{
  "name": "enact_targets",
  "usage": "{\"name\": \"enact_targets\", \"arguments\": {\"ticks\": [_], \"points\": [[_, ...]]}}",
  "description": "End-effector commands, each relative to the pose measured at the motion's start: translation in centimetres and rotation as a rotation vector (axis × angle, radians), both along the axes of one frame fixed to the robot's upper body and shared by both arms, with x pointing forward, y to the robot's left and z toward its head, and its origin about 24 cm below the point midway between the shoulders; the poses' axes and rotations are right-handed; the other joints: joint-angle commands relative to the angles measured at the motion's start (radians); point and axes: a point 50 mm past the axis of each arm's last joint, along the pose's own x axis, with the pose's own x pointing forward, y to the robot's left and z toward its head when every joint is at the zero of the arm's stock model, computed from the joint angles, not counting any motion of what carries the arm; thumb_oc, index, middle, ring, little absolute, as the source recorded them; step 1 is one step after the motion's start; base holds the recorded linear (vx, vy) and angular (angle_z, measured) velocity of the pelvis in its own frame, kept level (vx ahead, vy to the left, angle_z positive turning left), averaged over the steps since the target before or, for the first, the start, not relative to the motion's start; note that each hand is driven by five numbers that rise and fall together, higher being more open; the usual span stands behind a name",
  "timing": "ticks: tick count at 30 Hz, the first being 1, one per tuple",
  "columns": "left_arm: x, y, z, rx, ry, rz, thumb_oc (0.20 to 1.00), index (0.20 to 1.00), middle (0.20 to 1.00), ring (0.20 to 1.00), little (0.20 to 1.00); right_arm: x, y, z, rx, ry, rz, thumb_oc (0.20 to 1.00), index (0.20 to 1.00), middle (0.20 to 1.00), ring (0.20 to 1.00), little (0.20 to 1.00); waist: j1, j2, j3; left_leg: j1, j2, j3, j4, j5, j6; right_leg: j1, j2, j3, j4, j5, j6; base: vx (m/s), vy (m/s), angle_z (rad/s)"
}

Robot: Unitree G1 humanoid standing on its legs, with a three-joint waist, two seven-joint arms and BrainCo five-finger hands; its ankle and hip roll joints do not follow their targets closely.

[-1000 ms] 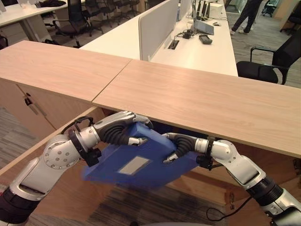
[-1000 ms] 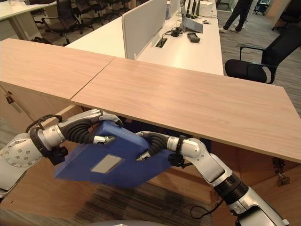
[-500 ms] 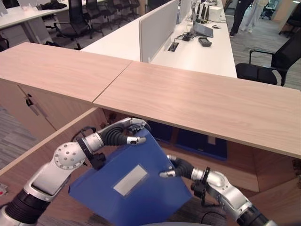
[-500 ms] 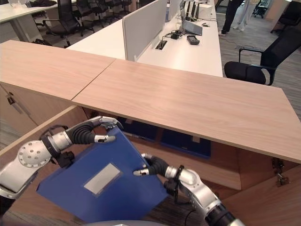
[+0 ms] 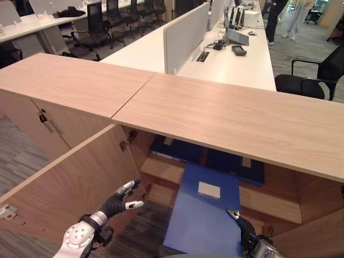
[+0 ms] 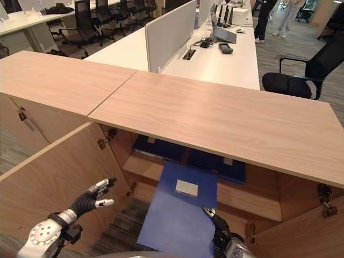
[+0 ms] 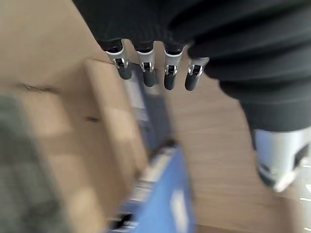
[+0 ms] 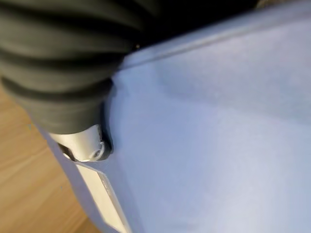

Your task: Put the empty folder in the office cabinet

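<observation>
My right hand (image 5: 239, 224) grips the flat blue plastic folder (image 5: 201, 215) at its right edge, aiming it into the open wooden cabinet (image 5: 161, 167) ahead. My left hand (image 5: 119, 200) hangs spread, empty.

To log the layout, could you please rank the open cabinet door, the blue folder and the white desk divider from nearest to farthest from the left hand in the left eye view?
From the left hand:
1. Open cabinet door, right beside it.
2. Blue folder, to its right, leaning into the cabinet.
3. White desk divider, far beyond the cabinet top.
</observation>
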Motion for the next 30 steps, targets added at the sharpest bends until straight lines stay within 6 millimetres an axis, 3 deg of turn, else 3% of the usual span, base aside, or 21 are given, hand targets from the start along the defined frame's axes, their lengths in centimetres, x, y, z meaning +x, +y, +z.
{"name": "enact_targets", "arguments": {"ticks": [1, 3, 5, 6, 8, 11, 12, 13, 15, 17, 19, 22, 23, 24, 26, 30], "points": [[0.0, 0.9, -1.9, 0.138, 0.073, 0.003, 1.0, 1.0, 1.0, 1.0, 1.0, -2.8, 1.4, -1.4, 0.015, 0.138, 0.083, 0.2, 0.2, 0.2, 0.2, 0.2, -0.017, -0.022, -0.002, 0.001, -0.054, -0.024, 0.003, -0.105, 0.052, -0.045, 0.066, 0.054, 0.031, -0.006, -0.049, 0.0, 0.0, 0.0], [-0.3, 1.0, -2.8, 0.167, 0.11, 0.006, 1.0, 1.0, 1.0, 1.0, 1.0, -2.9, 1.3, -1.5, 0.01, 0.148, 0.07, 0.2, 0.2, 0.2, 0.2, 0.2, -0.018, -0.019, -0.002, 0.0, -0.054, -0.025, 0.003, -0.105, 0.052, -0.045, 0.065, 0.053, 0.033, -0.008, -0.049, 0.0, 0.0, 0.0], [-1.1, 1.7, -3.9, 0.316, 0.151, -0.033, 1.0, 1.0, 1.0, 1.0, 1.0, -2.8, 1.2, -1.4, 0.01, 0.148, 0.048, 0.2, 0.2, 0.2, 0.2, 0.2, -0.019, -0.018, -0.001, -0.002, -0.055, -0.026, 0.003, -0.106, 0.054, -0.047, 0.065, 0.054, 0.034, -0.009, -0.049, 0.0, 0.0, 0.0], [-2.6, 1.9, -5.6, 0.322, 0.248, -0.003, 1.0, 1.0, 1.0, 1.0, 1.0, -2.4, 1.2, -1.3, 0.02, 0.134, -0.005, 0.2, 0.2, 0.2, 0.2, 0.2, -0.02, -0.015, 0.0, -0.002, -0.056, -0.025, 0.003, -0.105, 0.054, -0.049, 0.064, 0.055, 0.035, -0.008, -0.049, 0.0, 0.0, 0.0], [-3.1, 1.8, -6.4, 0.299, 0.283, 0.031, 1.0, 1.0, 1.0, 1.0, 1.0, -2.1, 1.1, -1.2, 0.02, 0.122, -0.029, 0.2, 0.2, 0.2, 0.2, 0.2, -0.02, -0.012, 0.002, -0.002, -0.056, -0.024, 0.003, -0.104, 0.054, -0.051, 0.064, 0.055, 0.037, -0.009, -0.049, 0.0, 0.0, 0.0], [-6.4, 2.1, -10.2, 0.282, 0.505, 0.2, 1.0, 1.0, 1.0, 1.0, 1.0, -0.1, 1.1, -0.5, 0.017, 0.039, -0.067, 0.2, 0.2, 0.2, 0.2, 0.2, -0.025, -0.006, 0.002, -0.008, -0.056, -0.023, 0.003, -0.1, 0.053, -0.058, 0.063, 0.055, 0.04, -0.009, -0.049, 0.0, 0.0, 0.0], [-6.4, 2.1, -10.2, 0.282, 0.505, 0.2, 1.0, 1.0, 1.0, 1.0, 1.0, -0.1, 1.1, -0.5, 0.017, 0.039, -0.067, 0.2, 0.2, 0.2, 0.2, 0.2, -0.025, -0.005, 0.002, -0.008, -0.056, -0.023, 0.003, -0.1, 0.053, -0.058, 0.063, 0.055, 0.041, -0.009, -0.049, 0.0, 0.0, 0.0], [-8.9, 2.1, -11.8, 0.315, 0.642, 0.267, 1.0, 1.0, 1.0, 1.0, 1.0, 1.1, 1.6, 0.1, 0.007, -0.014, -0.033, 0.2, 0.2, 0.2, 0.2, 0.2, -0.029, -0.004, 0.003, -0.006, -0.056, -0.022, 0.003, -0.1, 0.051, -0.059, 0.062, 0.056, 0.044, -0.012, -0.049, 0.0, 0.0, 0.0], [-11.4, 2.5, -12.5, 0.376, 0.763, 0.304, 1.0, 1.0, 1.0, 1.0, 1.0, 2.8, 2.7, 1.3, 0.025, -0.114, 0.002, 0.2, 0.2, 0.2, 0.2, 0.2, -0.036, -0.004, 0.001, -0.014, -0.057, -0.02, 0.003, -0.097, 0.048, -0.068, 0.06, 0.054, 0.047, -0.015, -0.049, 0.03, -0.002, 0.01], [-12.3, 2.6, -12.7, 0.401, 0.811, 0.312, 1.0, 1.0, 1.0, 1.0, 1.0, 4.6, 3.3, 3.1, 0.049, -0.239, 0.013, 0.2, 0.2, 0.2, 0.2, 0.2, -0.041, 0.001, 0.013, -0.023, -0.057, -0.02, 0.003, -0.095, 0.046, -0.081, 0.057, 0.053, 0.06, -0.019, -0.049, 0.0, 0.0, 0.0], [-10.8, 2.4, -12.6, 0.382, 0.752, 0.338, 1.0, 1.0, 1.0, 1.0, 1.0, 6.7, 3.1, 5.4, 0.033, -0.376, 0.028, 0.2, 0.2, 0.2, 0.2, 0.2, -0.042, 0.01, 0.056, -0.059, -0.056, -0.022, 0.003, -0.081, 0.044, -0.122, 0.049, 0.045, 0.085, -0.022, -0.048, -0.14, 0.01, 0.01], [-8.3, 1.7, -12.4, 0.356, 0.663, 0.333, 1.0, 1.0, 1.0, 1.0, 1.0, 8.5, 2.6, 7.4, -0.008, -0.482, 0.069, 0.2, 0.2, 0.2, 0.2, 0.2, -0.039, 0.026, 0.098, -0.138, -0.056, -0.035, 0.003, -0.049, 0.041, -0.206, 0.041, 0.024, 0.11, -0.015, -0.053, -0.18, 0.01, 0.14], [-8.3, 1.7, -12.4, 0.355, 0.663, 0.333, 1.0, 1.0, 1.0, 1.0, 1.0, 8.5, 2.6, 7.4, -0.008, -0.482, 0.069, 0.2, 0.2, 0.2, 0.2, 0.2, -0.04, 0.026, 0.096, -0.14, -0.056, -0.035, 0.003, -0.048, 0.041, -0.209, 0.041, 0.023, 0.111, -0.015, -0.053, -0.16, -0.005, 0.26], [-6.6, 0.9, -12.2, 0.349, 0.603, 0.303, 1.0, 1.0, 1.0, 1.0, 1.0, 9.5, 2.0, 8.3, -0.052, -0.525, 0.07, 0.2, 0.2, 0.2, 0.2, 0.2, -0.036, 0.033, 0.113, -0.2, -0.054, -0.043, 0.003, -0.029, 0.036, -0.265, 0.038, 0.011, 0.115, -0.007, -0.053, -0.14, -0.008, 0.2], [-5.2, -0.4, -12.1, 0.362, 0.545, 0.218, 1.0, 1.0, 1.0, 1.0, 1.0, 10.7, 1.5, 9.2, -0.093, -0.567, 0.057, 0.2, 0.2, 0.2, 0.2, 0.2, -0.029, 0.038, 0.122, -0.26, -0.052, -0.052, 0.003, -0.012, 0.036, -0.323, 0.032, 0.0, 0.13, -0.002, -0.054, -0.12, 0.003, 0.15], [-4.0, -1.6, -12.0, 0.386, 0.508, 0.145, 1.0, 1.0, 1.0, 1.0, 1.0, 11.6, 1.5, 9.8, -0.119, -0.6, 0.03, 0.2, 0.2, 0.2, 0.2, 0.2, -0.028, 0.036, 0.133, -0.291, -0.053, -0.06, 0.003, -0.008, 0.043, -0.366, 0.023, 0.003, 0.161, -0.015, -0.059, -0.01, 0.016, 0.06]]}}
